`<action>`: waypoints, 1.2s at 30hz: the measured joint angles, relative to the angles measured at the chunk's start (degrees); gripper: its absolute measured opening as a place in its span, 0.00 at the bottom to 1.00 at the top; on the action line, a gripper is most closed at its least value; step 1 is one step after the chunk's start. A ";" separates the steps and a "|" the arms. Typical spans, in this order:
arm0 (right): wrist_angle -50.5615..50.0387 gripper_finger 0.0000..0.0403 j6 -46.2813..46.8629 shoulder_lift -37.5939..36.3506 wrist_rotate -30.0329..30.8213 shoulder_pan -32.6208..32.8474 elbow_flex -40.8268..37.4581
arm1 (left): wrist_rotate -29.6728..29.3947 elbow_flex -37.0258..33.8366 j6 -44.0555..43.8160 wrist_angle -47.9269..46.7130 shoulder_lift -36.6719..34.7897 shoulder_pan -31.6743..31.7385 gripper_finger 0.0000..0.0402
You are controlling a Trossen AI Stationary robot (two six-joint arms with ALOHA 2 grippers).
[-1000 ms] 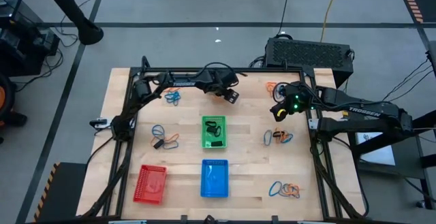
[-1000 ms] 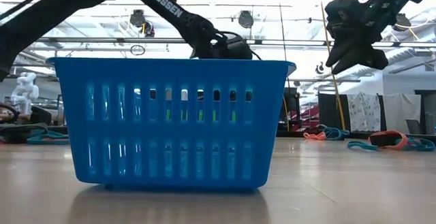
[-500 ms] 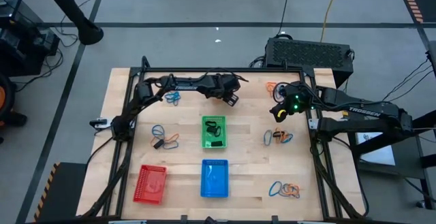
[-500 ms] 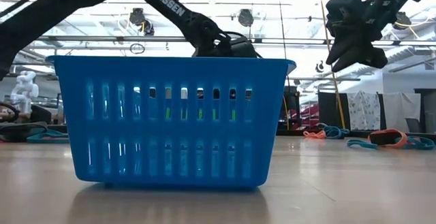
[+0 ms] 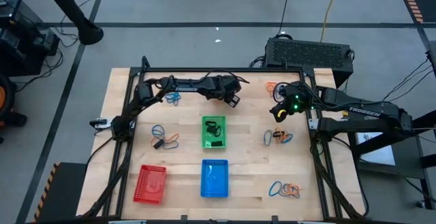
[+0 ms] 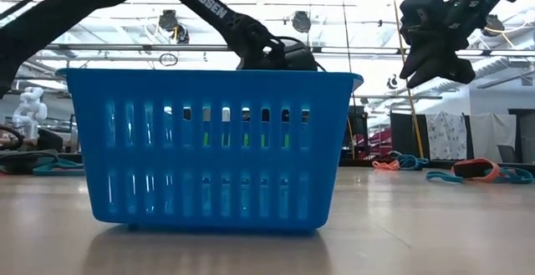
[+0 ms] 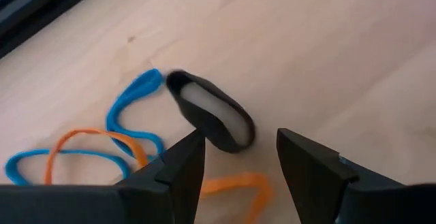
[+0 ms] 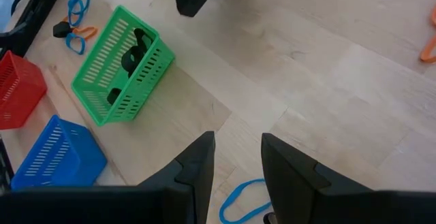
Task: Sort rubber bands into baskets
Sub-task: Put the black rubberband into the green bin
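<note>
My left gripper (image 7: pixel 235 157) hangs above the table's far side, jaws apart and empty; a black rubber band (image 7: pixel 210 109) lies just ahead of my fingertips, blue (image 7: pixel 129 108) and orange (image 7: pixel 88 146) bands beside it. The green basket (image 5: pixel 214 132) sits nearer, behind. My right gripper (image 8: pixel 235 157) waits, parted, empty.

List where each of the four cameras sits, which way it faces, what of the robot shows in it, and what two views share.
High view: above the table, looking straight down; both arms, left gripper and right gripper.
Low view: at table-top height, looking level at the blue basket; both arms overhead.
Left wrist view: looks down past its fingers at a black rubber band.
Right wrist view: looks down past its fingers at the green basket.
Shared: the high and right wrist views both show the green basket.
</note>
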 joint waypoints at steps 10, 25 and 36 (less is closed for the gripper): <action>0.68 0.28 0.00 0.02 0.02 0.00 0.00 | -2.17 -0.03 -0.31 0.58 0.51 -0.45 0.47; 2.43 0.28 0.66 0.02 0.01 -0.02 0.00 | -1.68 -0.03 -0.19 -0.05 0.83 -1.00 0.31; 2.14 0.28 1.22 -0.04 -5.87 0.50 0.00 | -0.12 0.71 2.17 1.41 4.00 -1.27 0.07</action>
